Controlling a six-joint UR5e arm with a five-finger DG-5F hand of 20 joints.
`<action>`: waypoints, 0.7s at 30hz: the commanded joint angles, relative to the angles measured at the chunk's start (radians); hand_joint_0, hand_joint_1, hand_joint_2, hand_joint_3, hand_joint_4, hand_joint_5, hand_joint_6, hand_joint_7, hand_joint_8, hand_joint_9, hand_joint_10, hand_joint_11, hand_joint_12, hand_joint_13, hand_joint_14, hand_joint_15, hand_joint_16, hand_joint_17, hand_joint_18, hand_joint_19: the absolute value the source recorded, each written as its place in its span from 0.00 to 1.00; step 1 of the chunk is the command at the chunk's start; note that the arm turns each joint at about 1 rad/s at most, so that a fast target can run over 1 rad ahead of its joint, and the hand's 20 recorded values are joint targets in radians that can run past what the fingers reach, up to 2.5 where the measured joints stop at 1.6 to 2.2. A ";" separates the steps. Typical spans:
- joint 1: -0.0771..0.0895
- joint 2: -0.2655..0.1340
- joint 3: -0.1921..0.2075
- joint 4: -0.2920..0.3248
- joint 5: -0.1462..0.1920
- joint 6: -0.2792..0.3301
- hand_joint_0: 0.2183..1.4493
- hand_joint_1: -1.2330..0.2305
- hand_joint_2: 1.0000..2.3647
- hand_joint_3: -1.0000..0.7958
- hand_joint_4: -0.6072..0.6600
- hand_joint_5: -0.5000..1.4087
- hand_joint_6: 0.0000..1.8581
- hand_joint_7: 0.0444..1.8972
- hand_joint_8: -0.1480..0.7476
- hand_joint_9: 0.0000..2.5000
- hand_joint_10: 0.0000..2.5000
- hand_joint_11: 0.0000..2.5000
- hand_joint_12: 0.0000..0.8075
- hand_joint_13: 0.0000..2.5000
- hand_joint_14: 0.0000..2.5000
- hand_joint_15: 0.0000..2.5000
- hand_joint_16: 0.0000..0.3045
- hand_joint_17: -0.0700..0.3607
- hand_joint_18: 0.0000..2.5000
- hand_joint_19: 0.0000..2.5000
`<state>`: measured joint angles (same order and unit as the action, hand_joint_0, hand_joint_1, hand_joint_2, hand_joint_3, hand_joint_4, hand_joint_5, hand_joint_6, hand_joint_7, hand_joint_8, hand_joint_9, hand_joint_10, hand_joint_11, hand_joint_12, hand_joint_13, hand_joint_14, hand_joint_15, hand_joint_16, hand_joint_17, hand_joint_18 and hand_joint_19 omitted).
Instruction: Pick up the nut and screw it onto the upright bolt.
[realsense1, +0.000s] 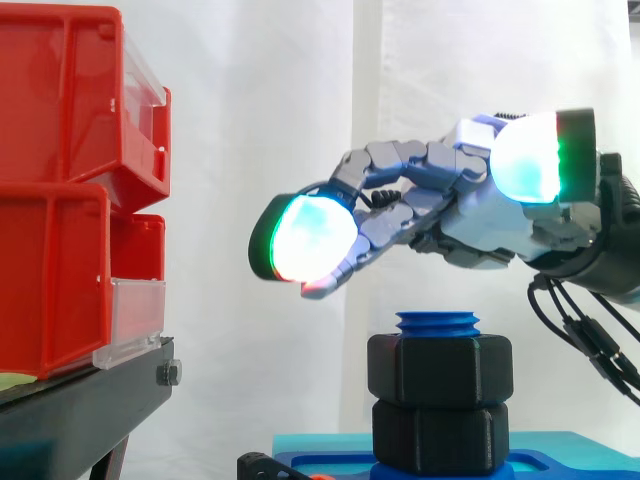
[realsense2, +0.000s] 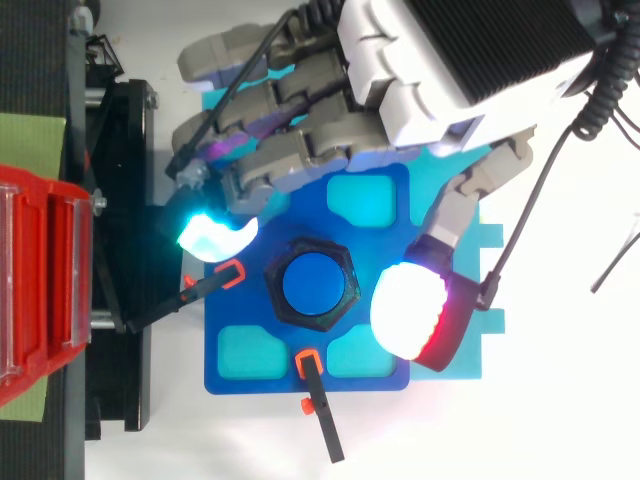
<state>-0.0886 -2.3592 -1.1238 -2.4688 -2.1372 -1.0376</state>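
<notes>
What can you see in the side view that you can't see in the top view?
Side view: the blue bolt's threads poke above a black nut, which sits on a second black hex piece, and the open hand hovers above with a gap. Top view: the nut's six-sided outline, the blue plate with cyan pockets, and two orange-tipped clamps beside the nut. Both: the hand with glowing pads, the bolt, the nut and the red bins.
</notes>
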 joint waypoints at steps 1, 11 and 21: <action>0.012 0.000 -0.033 0.001 0.016 0.001 0.18 0.71 0.00 0.28 0.63 0.17 0.27 0.35 0.43 0.22 0.00 0.00 0.42 0.16 0.00 0.00 0.13 0.37 0.04 0.00; 0.021 0.000 -0.073 0.053 0.040 0.002 0.18 0.71 0.00 0.28 0.63 0.17 0.27 0.35 0.44 0.21 0.00 0.00 0.42 0.15 0.00 0.00 0.13 0.37 0.02 0.00; 0.024 0.000 -0.076 0.044 0.037 -0.032 0.18 0.71 0.00 0.28 0.65 0.18 0.27 0.39 0.45 0.21 0.00 0.00 0.42 0.15 0.00 0.00 0.13 0.37 0.02 0.00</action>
<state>-0.0649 -2.3592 -1.1973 -2.4225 -2.0976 -1.0506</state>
